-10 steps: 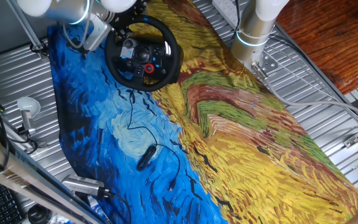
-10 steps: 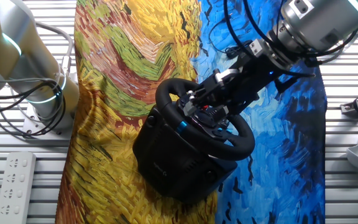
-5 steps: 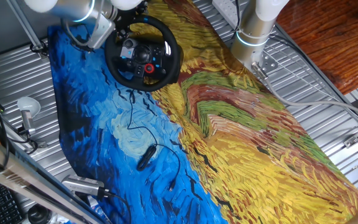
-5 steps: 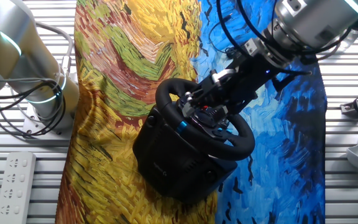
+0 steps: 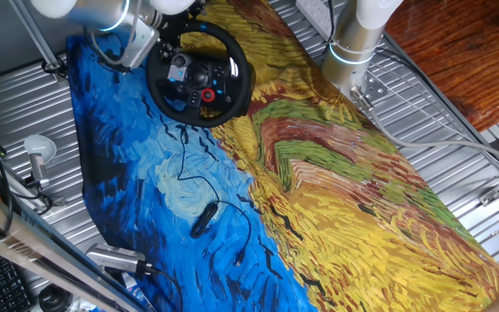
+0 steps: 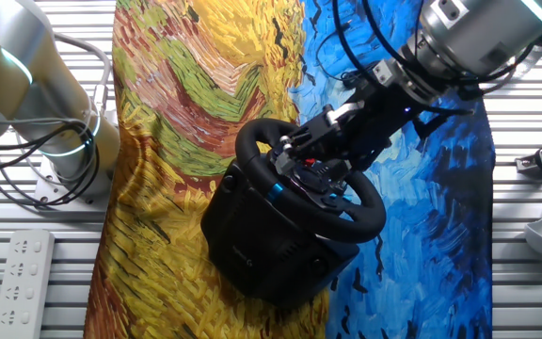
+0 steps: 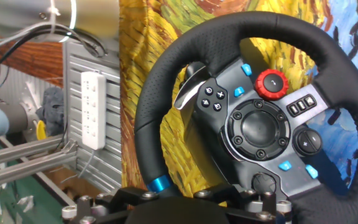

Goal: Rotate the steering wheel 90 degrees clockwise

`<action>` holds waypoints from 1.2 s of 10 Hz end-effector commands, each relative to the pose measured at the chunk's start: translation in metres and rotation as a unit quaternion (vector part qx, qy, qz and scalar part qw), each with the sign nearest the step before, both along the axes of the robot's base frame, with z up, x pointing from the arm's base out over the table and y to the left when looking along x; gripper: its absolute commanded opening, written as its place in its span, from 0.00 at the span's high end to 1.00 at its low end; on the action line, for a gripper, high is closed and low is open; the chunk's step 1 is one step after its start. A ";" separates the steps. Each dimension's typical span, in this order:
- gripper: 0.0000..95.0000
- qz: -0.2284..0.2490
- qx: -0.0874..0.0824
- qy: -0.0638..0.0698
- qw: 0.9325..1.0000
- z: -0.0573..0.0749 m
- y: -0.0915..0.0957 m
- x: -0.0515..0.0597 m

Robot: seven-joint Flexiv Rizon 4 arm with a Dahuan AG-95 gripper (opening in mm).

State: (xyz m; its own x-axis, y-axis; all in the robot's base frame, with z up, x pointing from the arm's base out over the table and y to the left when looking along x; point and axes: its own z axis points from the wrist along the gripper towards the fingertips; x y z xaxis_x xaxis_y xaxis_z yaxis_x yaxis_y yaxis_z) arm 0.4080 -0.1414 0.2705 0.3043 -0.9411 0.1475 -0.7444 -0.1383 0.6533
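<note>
At the upper left of one fixed view, we see the end effector (image 5: 173, 42) pressed in against the far rim of the black round steering wheel with its thick rim and grey centre hub (image 5: 200, 74). From the other fixed view, the end effector (image 6: 294, 143) reaches down from the upper right and over the middle of the wheel (image 6: 310, 193), but its dark fingers merge with the black wheel, so we cannot tell whether they are closed on it or only beside it. Along the bottom edge of the hand view, only the black mounting hardware shows, with the wheel (image 7: 253, 112) filling the right part of the frame; a blue band marks the rim at lower left, and the red round button (image 7: 271, 82) sits to the upper right of the hub.

The wheel stands on its black base (image 6: 257, 245) on a painted cloth in blue and yellow swirls (image 5: 336, 199) that covers the ribbed metal surface (image 5: 457, 130). Lower in the frame, well apart from the wheel, a small black oval device on a thin cable (image 5: 203, 217) lies on the blue part of the cloth. A white power strip (image 7: 94, 109) appears at the left of the hand view.
</note>
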 end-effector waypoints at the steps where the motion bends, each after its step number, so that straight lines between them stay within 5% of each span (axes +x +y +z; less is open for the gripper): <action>1: 0.00 -0.001 0.001 -0.005 1.000 -0.004 -0.005 -0.004; 5: 0.00 -0.007 0.007 -0.006 1.000 -0.016 -0.020 -0.016; 6: 0.20 -0.012 0.009 -0.008 1.000 -0.016 -0.020 -0.016; 12: 0.20 -0.051 -0.002 -0.012 0.999 -0.016 -0.021 -0.016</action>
